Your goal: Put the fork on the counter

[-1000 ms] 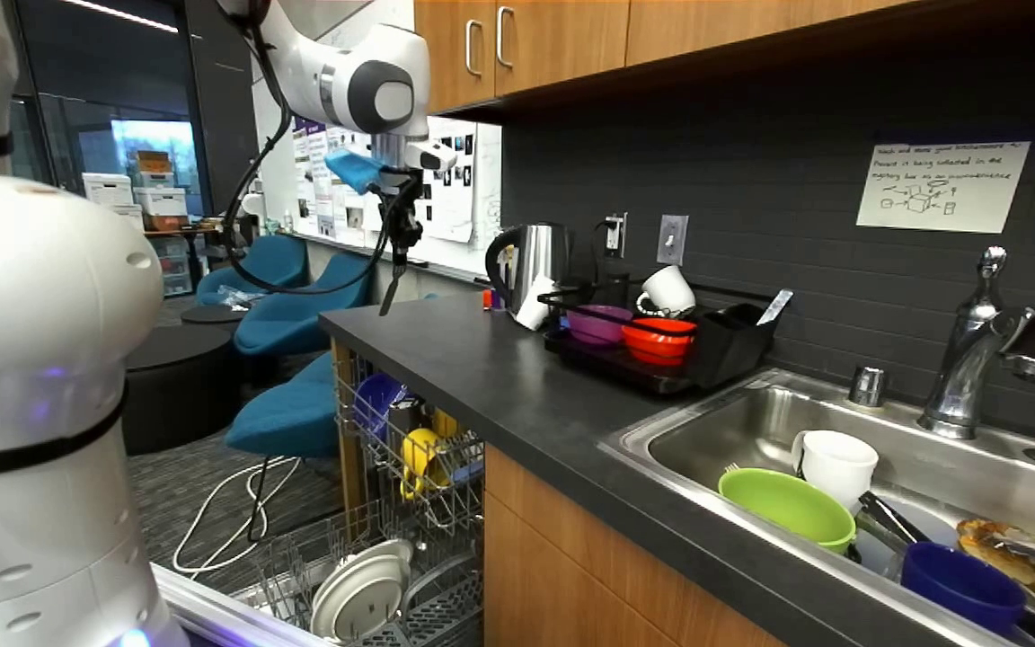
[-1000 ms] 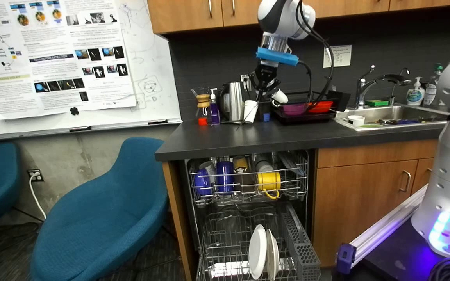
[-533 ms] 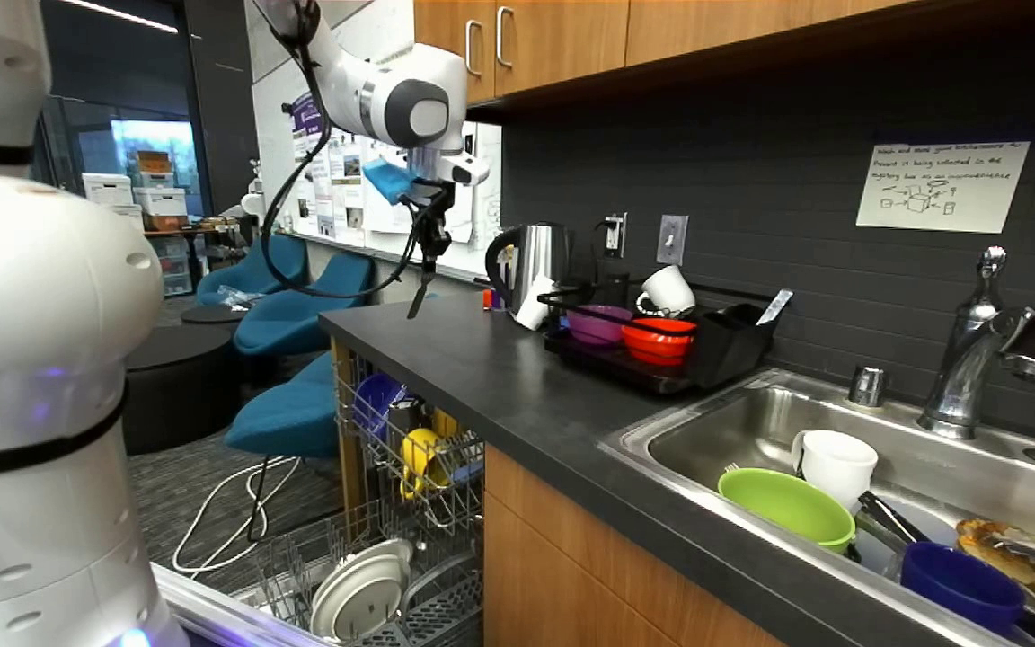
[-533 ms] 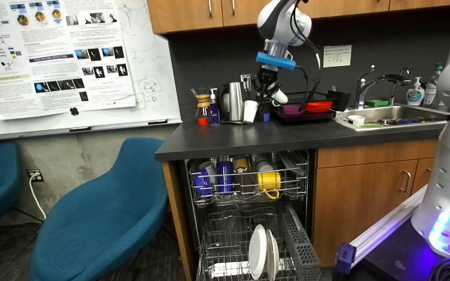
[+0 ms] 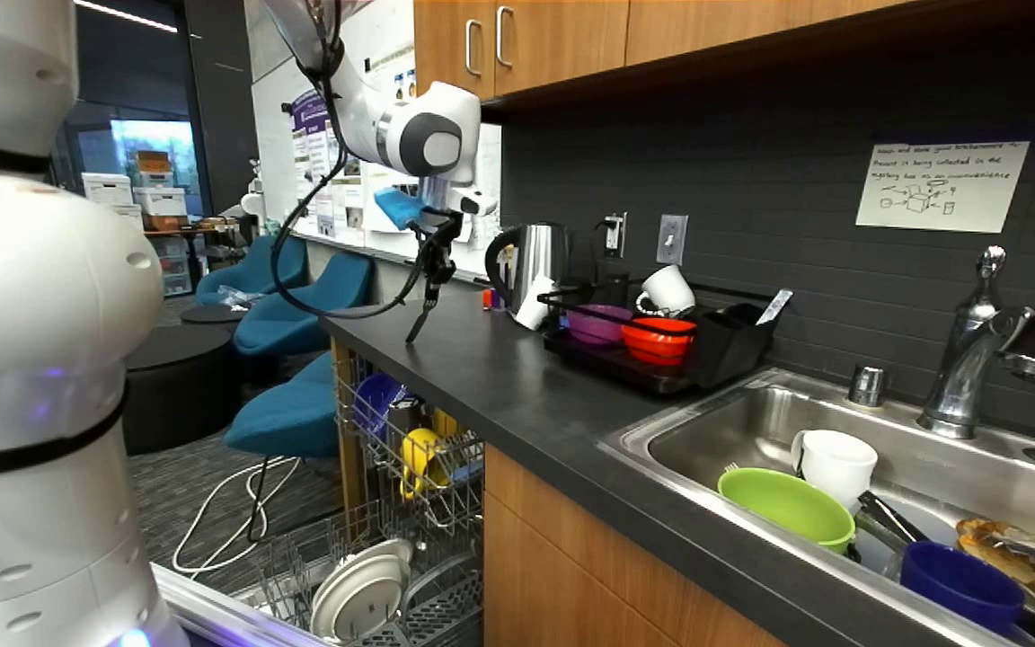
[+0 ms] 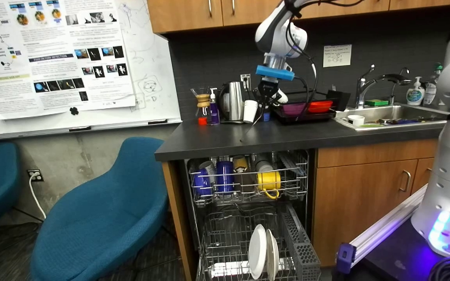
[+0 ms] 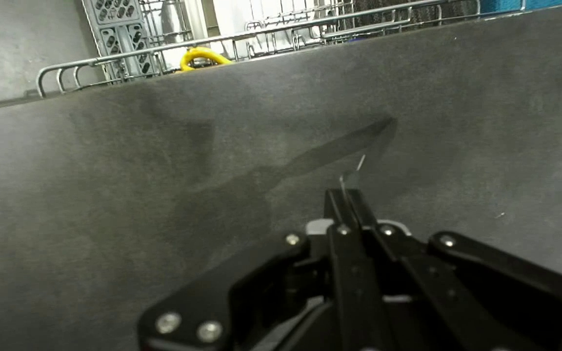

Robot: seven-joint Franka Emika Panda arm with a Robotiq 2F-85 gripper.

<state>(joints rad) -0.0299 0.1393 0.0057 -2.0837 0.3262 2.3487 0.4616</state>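
The gripper (image 7: 344,192) clenches 1 fork (image 5: 419,324), tilted downward over the counter (image 5: 517,377); from here, tip contact cannot be told.

In the wrist view, part of the fork (image 7: 351,179) is hidden by the gripper (image 7: 345,192), and all of the yellow mug (image 7: 202,51) but its handle is blocked from sight by the counter (image 7: 271,107). The sink (image 5: 778,418) is cut off by the right edge in an exterior view.
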